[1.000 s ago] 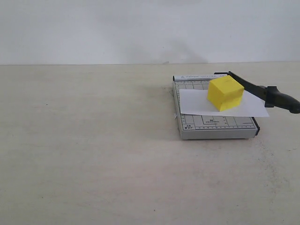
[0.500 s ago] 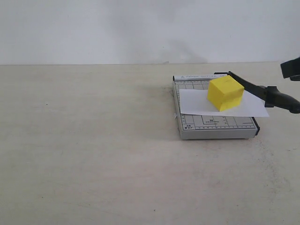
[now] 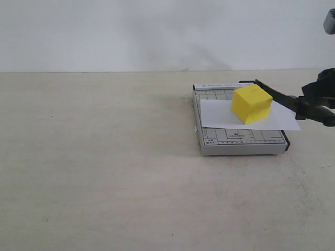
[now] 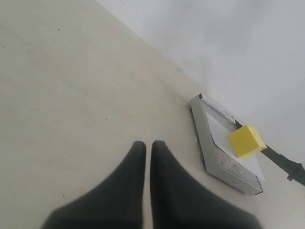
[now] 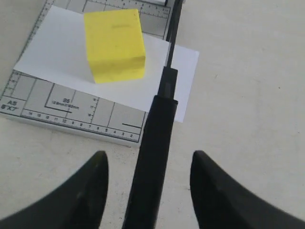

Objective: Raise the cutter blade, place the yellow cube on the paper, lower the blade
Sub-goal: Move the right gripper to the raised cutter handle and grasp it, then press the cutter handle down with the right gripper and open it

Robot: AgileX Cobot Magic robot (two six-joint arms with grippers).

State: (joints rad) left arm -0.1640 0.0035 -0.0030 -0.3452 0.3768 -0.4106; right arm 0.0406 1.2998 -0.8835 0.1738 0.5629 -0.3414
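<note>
- Right gripper [image 5: 148, 155]: jaws stand wide apart. The two dark fingers [image 5: 95, 186] are splayed evenly, with their tips level with each other.
- From across the room, the right gripper [image 3: 316, 98] sits low at the far right edge, only partly in sight and angled downward.
- A grey finger of the right gripper [image 3: 330, 23] shows high in the top right corner, above the other finger.
- Left gripper [image 4: 147, 144]: the fingers are pressed together on themselves, with only a thin seam between the tapered tips.
</note>
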